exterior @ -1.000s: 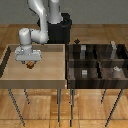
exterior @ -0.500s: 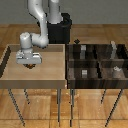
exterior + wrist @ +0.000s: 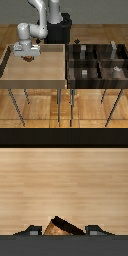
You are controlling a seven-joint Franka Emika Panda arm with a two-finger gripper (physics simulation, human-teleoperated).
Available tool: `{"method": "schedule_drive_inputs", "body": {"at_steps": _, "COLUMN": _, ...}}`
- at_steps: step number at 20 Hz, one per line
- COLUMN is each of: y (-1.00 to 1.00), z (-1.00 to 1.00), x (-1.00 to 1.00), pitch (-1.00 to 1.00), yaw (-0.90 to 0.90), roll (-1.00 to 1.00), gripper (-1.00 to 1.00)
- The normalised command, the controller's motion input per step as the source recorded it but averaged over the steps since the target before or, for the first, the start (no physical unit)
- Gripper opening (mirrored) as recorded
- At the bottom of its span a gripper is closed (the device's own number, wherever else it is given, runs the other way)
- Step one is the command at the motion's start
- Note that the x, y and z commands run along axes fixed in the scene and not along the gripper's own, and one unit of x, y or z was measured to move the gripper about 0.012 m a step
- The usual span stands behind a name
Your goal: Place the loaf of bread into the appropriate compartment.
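The loaf of bread (image 3: pixel 29 59) is a tiny brown block held between my gripper's (image 3: pixel 28 57) fingers, a little above the light tan tray (image 3: pixel 35 75) near its far corner on the exterior view's left. In the wrist view the loaf (image 3: pixel 60 227) sits tilted between the two grey fingertips (image 3: pixel 31 231), with the tray floor beneath. The dark-brown four-part bin (image 3: pixel 98 62) stands on the exterior view's right. Its near cell beside the tray holds a small low grey cube (image 3: pixel 84 73).
The other bin cells hold taller grey shapes (image 3: pixel 83 50), (image 3: pixel 114 46) and a small grey one (image 3: pixel 116 70). The robot's black base (image 3: pixel 60 30) stands behind the tray. Tray and bin rest on thin-legged stands.
My gripper has risen a little above the tan tray floor with the loaf in it, staying over the same corner.
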Motion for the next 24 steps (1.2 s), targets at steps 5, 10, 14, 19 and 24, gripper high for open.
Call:
{"method": "schedule_drive_inputs", "body": {"at_steps": 5, "y": 0.0, "z": 1.0, "x": 0.0, "pitch": 0.0, "yaw": 0.0, "roll": 0.0, "gripper": -1.0}}
{"method": "schedule_drive_inputs", "body": {"at_steps": 10, "y": 0.4, "z": 0.2, "x": 0.0, "pitch": 0.0, "yaw": 0.0, "roll": 0.0, "gripper": -1.0}}
{"method": "schedule_drive_inputs", "body": {"at_steps": 14, "y": 1.0, "z": 0.0, "x": 0.0, "pitch": 0.0, "yaw": 0.0, "roll": 0.0, "gripper": -1.0}}
{"method": "schedule_drive_inputs", "body": {"at_steps": 19, "y": 1.0, "z": 0.0, "x": 0.0, "pitch": 0.0, "yaw": 0.0, "roll": 0.0, "gripper": -1.0}}
{"method": "schedule_drive_inputs", "body": {"at_steps": 24, "y": 1.0, "z": 0.07, "x": 0.0, "pitch": 0.0, "yaw": 0.0, "roll": 0.0, "gripper": -1.0}}
